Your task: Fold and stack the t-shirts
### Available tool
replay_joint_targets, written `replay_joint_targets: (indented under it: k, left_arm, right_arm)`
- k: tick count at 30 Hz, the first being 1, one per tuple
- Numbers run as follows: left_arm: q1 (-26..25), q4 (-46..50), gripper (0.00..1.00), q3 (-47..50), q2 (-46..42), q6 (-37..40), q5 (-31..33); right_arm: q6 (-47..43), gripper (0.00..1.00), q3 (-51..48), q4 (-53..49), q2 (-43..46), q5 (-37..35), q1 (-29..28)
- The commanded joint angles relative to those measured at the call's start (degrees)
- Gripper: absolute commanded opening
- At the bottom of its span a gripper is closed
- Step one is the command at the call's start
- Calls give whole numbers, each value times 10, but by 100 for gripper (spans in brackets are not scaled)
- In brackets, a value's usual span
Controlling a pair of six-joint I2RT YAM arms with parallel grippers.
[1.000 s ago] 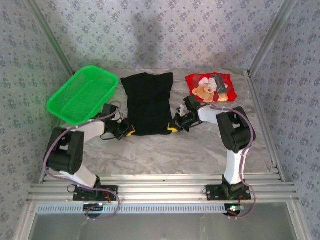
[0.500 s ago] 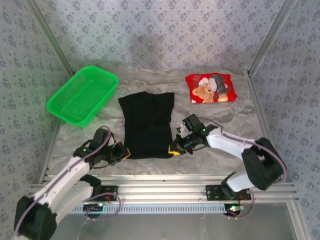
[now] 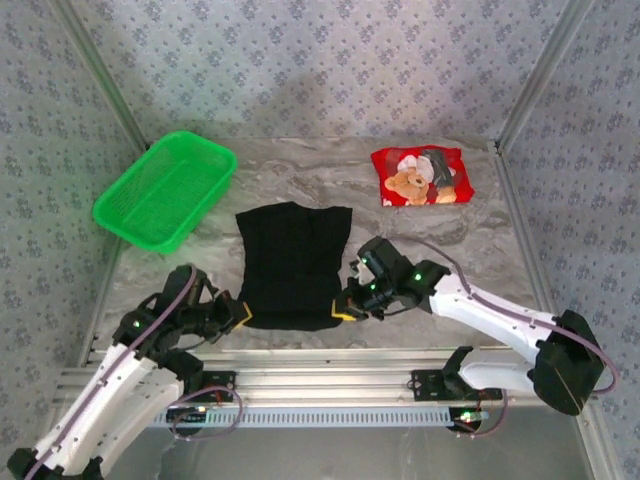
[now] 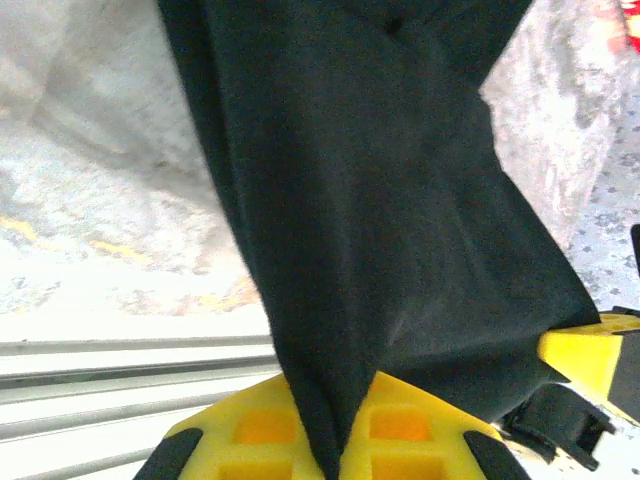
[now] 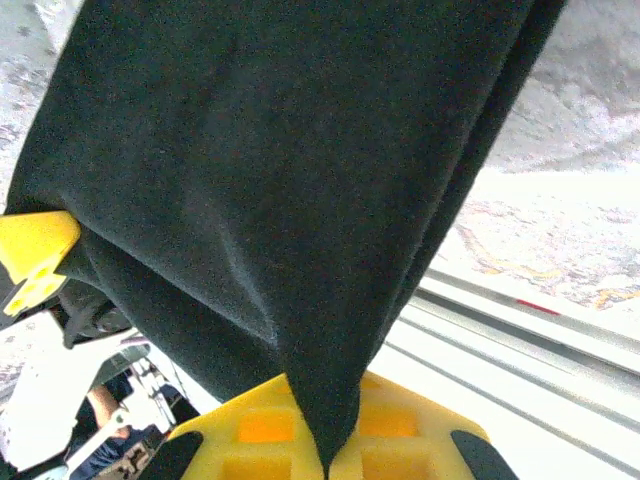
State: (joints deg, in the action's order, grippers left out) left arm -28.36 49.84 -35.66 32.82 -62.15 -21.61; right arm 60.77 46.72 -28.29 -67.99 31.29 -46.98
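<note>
1. The black t-shirt (image 3: 292,265) is spread lengthwise in the middle of the worktop (image 3: 300,180). Its far edge points toward the back wall and its near hem is close to the front rail.
2. The left fingers (image 3: 243,312) are clamped on the near left corner of that hem. In the left wrist view the dark cloth runs out from between the two yellow tips and fans away over the marble.
3. The right fingers (image 3: 346,308) are clamped on the near right corner. The right wrist view shows a pinched fold of black cloth rising from between the yellow tips, with layered edges down the cloth's right side.
4. Both arms hold the hem raised above the worktop, one on each side of the cloth. Each wrist view also catches the other arm's yellow tip at the side of the black cloth.
5. The red t-shirt (image 3: 417,176) — teddy-bear print up, folded to a small square — lies at the far right of the worktop, well apart from the black one.
6. A green basket (image 3: 165,190) sits at the far left, near the black t-shirt's far left corner but not touching it.
</note>
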Motion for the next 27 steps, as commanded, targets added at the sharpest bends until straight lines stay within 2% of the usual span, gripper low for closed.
replay_joint_targets:
  k: [1,10,17,27]
  left_arm:
    - [17,17,0,-80,62,34,16]
    - [153,-67,0,-174,227,109,-89]
    - [201,-106,0,-275,373,155,-124]
    - [245,-163,0,-348,536,192,-153]
  right_arm:
    - [-34,0,78,-83,-16,-14,29]
    - [-142,0,269,-137,-159,48,151]
    - [-218,0,426,-194,-302,89,215]
    - [-241,0,570,-220,-466,122,262]
